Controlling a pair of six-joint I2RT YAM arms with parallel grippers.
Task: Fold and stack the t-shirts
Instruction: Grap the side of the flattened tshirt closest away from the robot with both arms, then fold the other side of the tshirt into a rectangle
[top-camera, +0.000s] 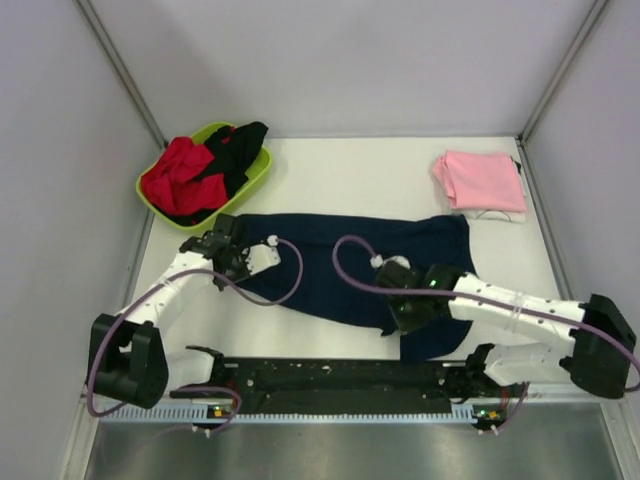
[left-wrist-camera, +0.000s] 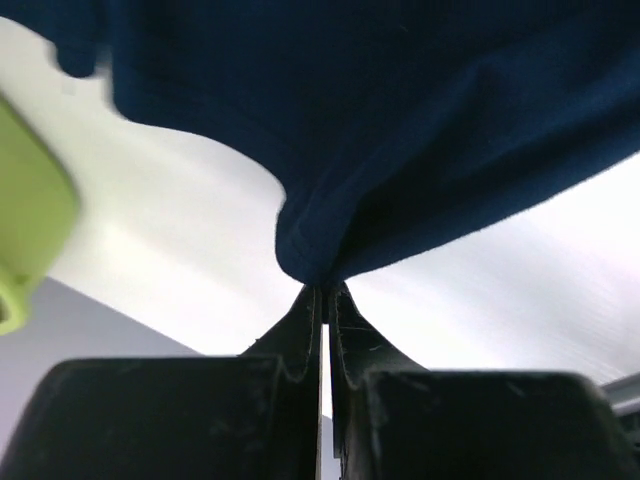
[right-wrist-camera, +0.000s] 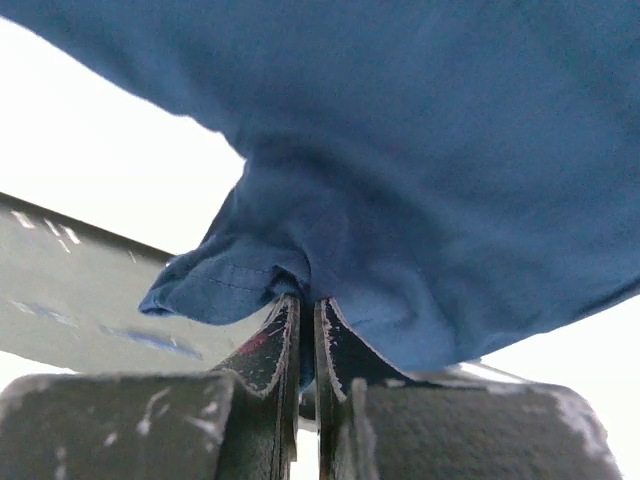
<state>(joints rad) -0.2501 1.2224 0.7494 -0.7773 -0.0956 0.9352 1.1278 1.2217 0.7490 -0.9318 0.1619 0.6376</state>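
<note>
navy t-shirt (top-camera: 345, 268): soft knit, rumpled, spread at centre | left gripper (left-wrist-camera: 322, 292): clenched on its left hem | right gripper (right-wrist-camera: 306, 305): pinching a bunched near-right fold | pink t-shirt (top-camera: 480, 180): folded rectangle, far right

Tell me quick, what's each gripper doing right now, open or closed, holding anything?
Left gripper: closed, pinching the edge of the navy t-shirt.
Right gripper: closed, pinching a bunched fold of the same navy t-shirt.
</note>
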